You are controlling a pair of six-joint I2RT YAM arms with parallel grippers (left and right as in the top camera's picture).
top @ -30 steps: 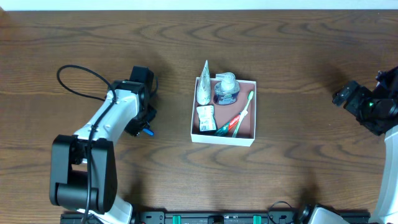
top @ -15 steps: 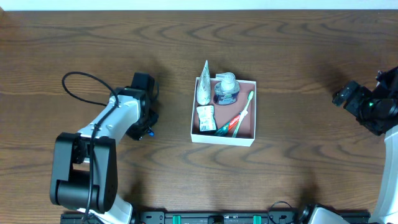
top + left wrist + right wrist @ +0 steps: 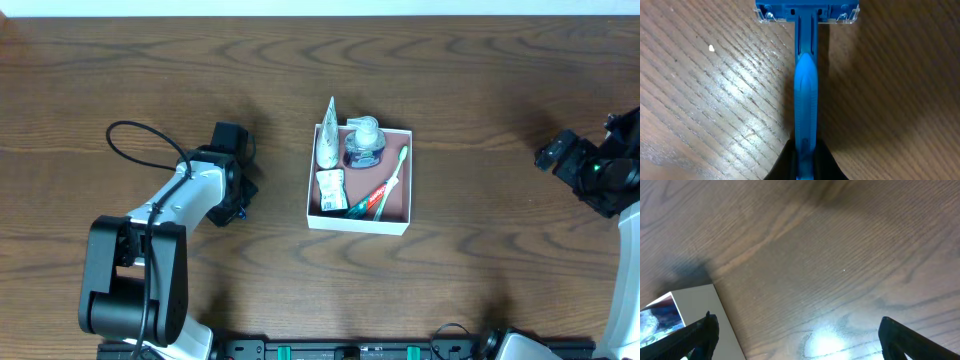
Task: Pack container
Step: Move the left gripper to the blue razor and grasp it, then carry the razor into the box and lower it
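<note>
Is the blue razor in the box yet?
No, the left gripper grips the razor by its handle, with only table wood behind it.

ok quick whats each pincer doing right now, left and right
left pincer: closed on the blue razor
right pincer: open, holding nothing

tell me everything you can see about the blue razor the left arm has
The razor is a bright blue plastic disposable with a slim, smooth handle and a wide T-shaped head edged in clear plastic. The left gripper is shut on the handle's tail end, with the head pointing away from the wrist camera. It sits low over the wooden table and casts a shadow alongside; whether it touches the wood cannot be told. It is outside the container, on the left arm's side.
</note>
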